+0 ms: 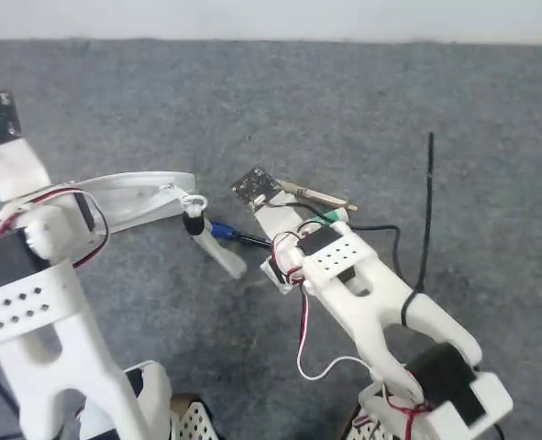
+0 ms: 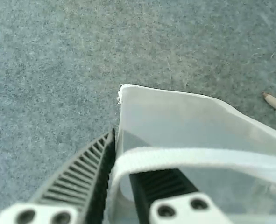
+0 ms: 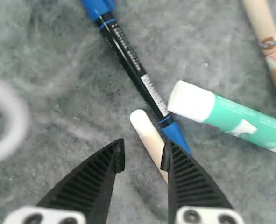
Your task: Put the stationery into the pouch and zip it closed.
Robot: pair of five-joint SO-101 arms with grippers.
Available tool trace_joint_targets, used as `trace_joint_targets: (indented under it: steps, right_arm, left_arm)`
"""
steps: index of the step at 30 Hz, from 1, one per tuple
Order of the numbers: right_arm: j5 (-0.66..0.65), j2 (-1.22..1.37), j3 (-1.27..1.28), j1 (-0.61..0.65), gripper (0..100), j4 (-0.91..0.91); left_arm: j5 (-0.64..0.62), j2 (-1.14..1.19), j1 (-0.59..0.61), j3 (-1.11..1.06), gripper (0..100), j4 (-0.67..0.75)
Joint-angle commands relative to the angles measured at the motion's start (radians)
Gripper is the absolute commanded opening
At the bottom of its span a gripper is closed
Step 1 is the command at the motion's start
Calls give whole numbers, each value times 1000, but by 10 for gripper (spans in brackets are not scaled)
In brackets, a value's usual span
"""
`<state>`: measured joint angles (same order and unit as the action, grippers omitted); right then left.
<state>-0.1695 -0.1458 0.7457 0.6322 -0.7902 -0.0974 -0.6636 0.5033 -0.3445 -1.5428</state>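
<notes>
The left hand (image 2: 123, 156) is clamped on the pouch (image 2: 184, 121). Its black ribbed fingers (image 2: 88, 168) pinch the white band along the pouch's near edge, with no gap between them beyond the fabric. The pouch is pale and translucent. In the high view it stretches out from that hand over the left half of the worktop (image 1: 344, 101), towards the middle. I cannot tell whether its far corner touches the grey surface.

The right hand (image 3: 144, 151) sits low over the middle of the worktop. Its two fingers (image 3: 100, 177) are spread apart and grip nothing. The rounded end of a cream stick (image 3: 145, 128) lies just in front of the gap between them, and the stick runs back under one finger.

A blue pen (image 3: 133, 60) with a black barrel lies slanted on the worktop. Its blue tip is just beside the cream stick, touching or nearly so. A glue stick (image 3: 226, 116), green with a white cap, lies with its cap just beside the pen's barrel. A wooden pencil (image 3: 268, 42) rests beyond the glue stick, towards the worktop's far edge. All of this stationery is outside the pouch.

A black cable (image 1: 427, 211) runs over the right half of the worktop, from the right arm towards the far edge.
</notes>
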Motion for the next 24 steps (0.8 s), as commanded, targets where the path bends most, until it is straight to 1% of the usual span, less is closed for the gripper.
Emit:
trace_joint_targets:
  steps: [1,15,18,21,24]
  right_arm:
    - [-17,1,-64,5,126,35]
    - [-18,173,-130,-1,125,22]
    - [-20,174,-135,-1,106,-36]
    - [-66,174,-157,-1,85,-113]
    - [-95,182,-158,-1,84,-143]
  left_arm:
    - [-12,0,0,8,11,32]
    - [-12,0,0,8,11,31]
    - [-12,0,0,8,11,31]
    - [-12,0,0,8,11,29]
    - [-12,0,0,8,11,29]
